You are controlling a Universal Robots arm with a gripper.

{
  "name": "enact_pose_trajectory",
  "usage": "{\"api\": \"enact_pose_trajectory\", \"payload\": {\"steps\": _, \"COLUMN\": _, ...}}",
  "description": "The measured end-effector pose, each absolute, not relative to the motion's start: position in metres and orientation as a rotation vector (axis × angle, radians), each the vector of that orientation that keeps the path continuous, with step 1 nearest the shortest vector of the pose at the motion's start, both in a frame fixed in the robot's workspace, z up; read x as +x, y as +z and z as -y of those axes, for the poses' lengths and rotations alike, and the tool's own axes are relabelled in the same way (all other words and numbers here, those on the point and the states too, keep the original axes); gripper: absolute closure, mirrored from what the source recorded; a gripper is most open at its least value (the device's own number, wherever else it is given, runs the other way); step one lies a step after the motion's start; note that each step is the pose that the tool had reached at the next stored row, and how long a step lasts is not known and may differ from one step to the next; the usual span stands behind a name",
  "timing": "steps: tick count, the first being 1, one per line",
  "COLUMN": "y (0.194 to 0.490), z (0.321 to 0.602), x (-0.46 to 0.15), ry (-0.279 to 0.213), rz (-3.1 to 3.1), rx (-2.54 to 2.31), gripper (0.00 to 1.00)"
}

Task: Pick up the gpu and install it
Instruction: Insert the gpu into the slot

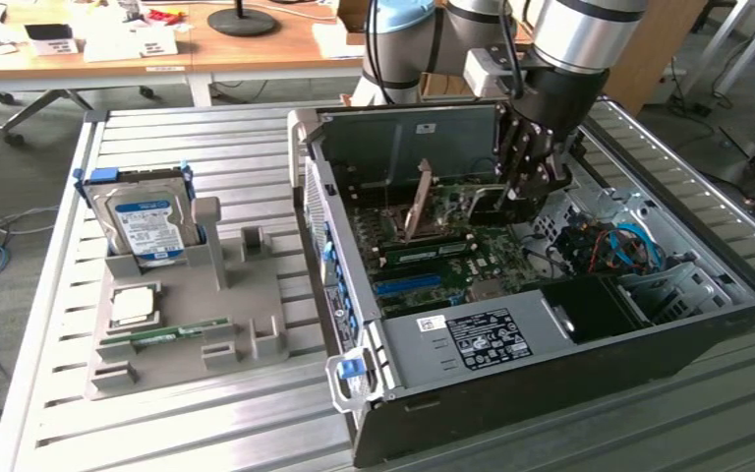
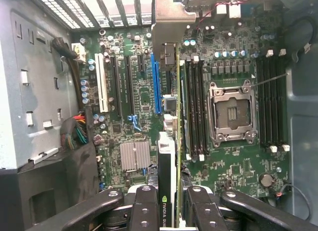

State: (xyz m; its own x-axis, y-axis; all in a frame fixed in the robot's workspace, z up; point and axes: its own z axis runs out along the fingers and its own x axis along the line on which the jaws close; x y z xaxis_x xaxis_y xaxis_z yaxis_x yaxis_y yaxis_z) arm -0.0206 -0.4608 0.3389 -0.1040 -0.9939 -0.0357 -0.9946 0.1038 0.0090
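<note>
The gpu (image 2: 167, 156) is seen edge-on in the wrist view: a thin green board with a dark face and a silver end bracket (image 2: 166, 27). My gripper (image 2: 170, 213) is shut on it, with black fingers (image 2: 143, 208) on either side of the card. The card hangs over the motherboard (image 2: 233, 166), beside the long blue slot (image 2: 156, 87); I cannot tell whether it touches the board. In the exterior view the gripper (image 1: 530, 192) reaches down inside the open computer case (image 1: 549, 334).
A CPU socket (image 2: 232, 114), black memory slots (image 2: 196, 107) and a small heatsink (image 2: 135, 155) surround the card. Beside the case, a grey holder (image 1: 240, 324) on the slatted table carries a hard drive (image 1: 148, 221), a processor (image 1: 135, 305) and a memory stick (image 1: 168, 334).
</note>
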Motion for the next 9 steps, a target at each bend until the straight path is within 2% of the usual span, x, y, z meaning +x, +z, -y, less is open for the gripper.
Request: {"api": "enact_pose_trajectory", "payload": {"steps": 9, "y": 0.3333, "z": 0.4608, "x": -0.0206, "ry": 0.048, "rz": -2.319, "rx": -2.089, "gripper": 0.73}}
